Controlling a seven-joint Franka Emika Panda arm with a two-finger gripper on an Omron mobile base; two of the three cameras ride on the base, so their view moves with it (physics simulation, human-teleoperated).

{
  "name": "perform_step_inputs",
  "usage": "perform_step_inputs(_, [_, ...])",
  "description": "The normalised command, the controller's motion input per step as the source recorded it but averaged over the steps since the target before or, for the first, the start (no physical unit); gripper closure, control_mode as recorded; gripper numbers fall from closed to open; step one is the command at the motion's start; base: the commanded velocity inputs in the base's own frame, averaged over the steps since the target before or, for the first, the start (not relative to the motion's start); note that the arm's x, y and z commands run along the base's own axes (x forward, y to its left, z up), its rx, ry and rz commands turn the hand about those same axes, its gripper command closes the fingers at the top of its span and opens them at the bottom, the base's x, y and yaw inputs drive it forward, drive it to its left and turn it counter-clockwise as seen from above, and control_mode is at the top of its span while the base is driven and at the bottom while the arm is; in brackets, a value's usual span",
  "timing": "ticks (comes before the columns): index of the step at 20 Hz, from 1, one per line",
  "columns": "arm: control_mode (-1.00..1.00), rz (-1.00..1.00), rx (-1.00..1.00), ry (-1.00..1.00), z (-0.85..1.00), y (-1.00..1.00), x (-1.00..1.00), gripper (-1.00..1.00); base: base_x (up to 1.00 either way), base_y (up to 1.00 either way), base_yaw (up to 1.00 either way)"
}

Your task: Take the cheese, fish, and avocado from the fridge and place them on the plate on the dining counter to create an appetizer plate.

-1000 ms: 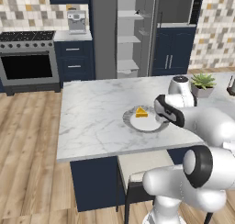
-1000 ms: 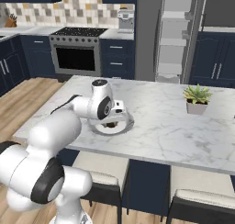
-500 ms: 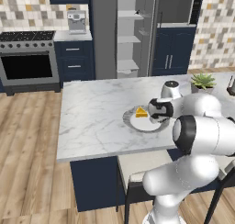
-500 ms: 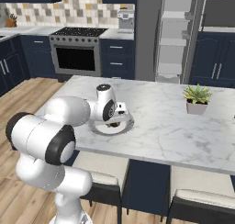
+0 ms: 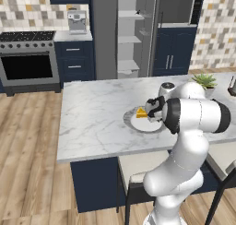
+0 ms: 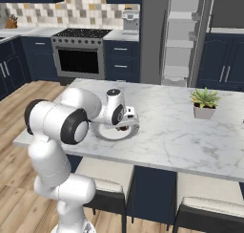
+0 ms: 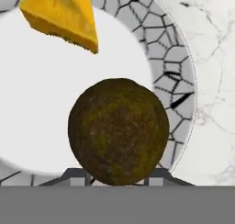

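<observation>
The dark brown avocado [image 7: 118,131] sits between my gripper's [image 7: 117,173] fingers, just above the plate's white centre. The plate [image 7: 170,58] has a grey cracked-pattern rim and lies on the marble dining counter [image 5: 92,113]. A yellow-orange cheese [image 7: 64,14] wedge rests on the plate beyond the avocado. From the left base the gripper [image 5: 153,109] hovers low over the plate [image 5: 133,123], right beside the cheese [image 5: 141,112]. From the right base the gripper [image 6: 125,124] covers only the back part of the plate [image 6: 102,133]. The fridge [image 5: 131,35] stands open behind the counter. The fish is out of view.
A potted green plant [image 6: 204,103] stands on the counter to the right of the plate. A steel oven range [image 5: 27,58] and a coffee machine [image 5: 76,21] line the back wall. Stools [image 6: 100,189] sit under the counter's near edge.
My hand has slid a little left over the plate toward the cheese, and the elbow has swung upward. The avocado stays in the fingers.
</observation>
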Motion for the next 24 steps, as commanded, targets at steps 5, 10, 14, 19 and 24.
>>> perform_step_inputs(5, [-1.00,0.00,0.00,0.00,-0.34,-0.04,0.46,1.00,0.00,0.00,0.00])
perform_step_inputs(10, [-1.00,0.00,0.00,0.00,-0.44,0.00,0.17,1.00,0.00,0.00,0.00])
perform_step_inputs(14, [-1.00,0.00,0.00,0.00,-0.28,0.02,-0.01,-1.00,0.00,0.00,0.00])
perform_step_inputs(19, [-1.00,0.00,0.00,-0.09,0.16,0.02,-0.73,-1.00,0.00,0.00,0.00])
perform_step_inputs(24, [-1.00,-0.01,0.00,-0.24,0.84,0.00,-0.83,-1.00,0.00,0.00,0.00])
